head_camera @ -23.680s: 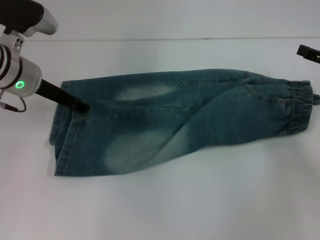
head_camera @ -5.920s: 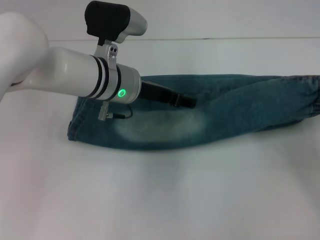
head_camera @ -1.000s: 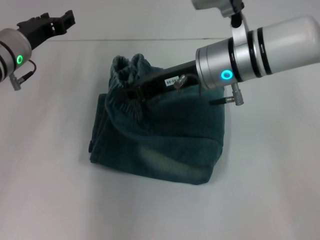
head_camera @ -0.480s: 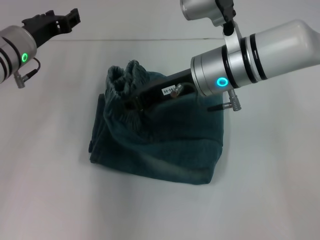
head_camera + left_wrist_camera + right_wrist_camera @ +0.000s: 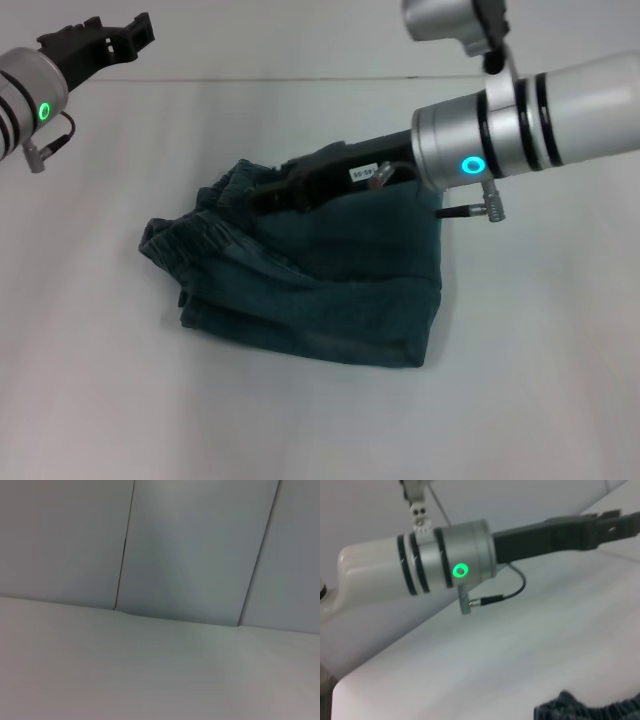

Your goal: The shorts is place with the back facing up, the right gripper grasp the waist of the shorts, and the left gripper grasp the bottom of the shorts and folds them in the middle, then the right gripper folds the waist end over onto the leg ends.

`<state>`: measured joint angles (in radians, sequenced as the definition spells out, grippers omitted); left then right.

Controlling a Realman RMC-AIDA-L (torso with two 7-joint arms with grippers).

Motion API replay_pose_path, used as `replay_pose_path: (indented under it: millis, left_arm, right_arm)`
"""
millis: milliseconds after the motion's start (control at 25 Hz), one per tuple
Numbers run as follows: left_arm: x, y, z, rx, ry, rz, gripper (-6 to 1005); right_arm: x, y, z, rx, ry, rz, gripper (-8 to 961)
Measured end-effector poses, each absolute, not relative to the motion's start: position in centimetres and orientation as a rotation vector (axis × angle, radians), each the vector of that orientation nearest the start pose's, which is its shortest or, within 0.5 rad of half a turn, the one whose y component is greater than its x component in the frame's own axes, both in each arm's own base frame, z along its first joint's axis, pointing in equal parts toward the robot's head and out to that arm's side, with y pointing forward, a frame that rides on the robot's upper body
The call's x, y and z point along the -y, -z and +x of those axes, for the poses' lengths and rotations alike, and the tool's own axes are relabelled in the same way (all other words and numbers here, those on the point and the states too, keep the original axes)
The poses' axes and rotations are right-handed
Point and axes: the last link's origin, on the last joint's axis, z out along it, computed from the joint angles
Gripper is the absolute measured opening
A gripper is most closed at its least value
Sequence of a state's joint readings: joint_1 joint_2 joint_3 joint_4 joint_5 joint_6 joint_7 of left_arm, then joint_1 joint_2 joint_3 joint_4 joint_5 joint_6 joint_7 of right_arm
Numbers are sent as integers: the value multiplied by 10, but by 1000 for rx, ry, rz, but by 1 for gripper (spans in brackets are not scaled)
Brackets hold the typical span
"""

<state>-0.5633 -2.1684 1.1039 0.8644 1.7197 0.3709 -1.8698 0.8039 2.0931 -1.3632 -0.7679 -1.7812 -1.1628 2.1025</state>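
White table (image 5: 300, 430), one shorts (image 5: 330, 290), two grippers, right gripper (image 5: 262, 196) part open

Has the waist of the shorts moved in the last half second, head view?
Yes. The waist has dropped from a raised bunch to lie low on the leg ends, farther toward the robot's left. The right gripper sits above the shorts.

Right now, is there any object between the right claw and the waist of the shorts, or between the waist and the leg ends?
Nothing visible stands in the way. The right claw is at the waist, which already lies over the folded shorts near the leg ends. The left claw is far off, raised at the back.
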Motion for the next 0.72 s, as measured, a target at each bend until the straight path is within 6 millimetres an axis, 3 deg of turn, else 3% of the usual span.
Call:
replay_pose_path:
  millis: [120,360,720]
  left_arm:
    - [-448,-28,-237,934,593,-1762,651]
    - [-439,-34,-240,941,629,-1766,652]
    - [-396,-33,-250,1002,798,-1983,652]
  right_arm:
    - [-387,61,119,-896,-576,-2828,387]
    - [-376,32,148,-907,-794,-2712,673]
    - [-343,-4,203,-853,-992,-2604,925]
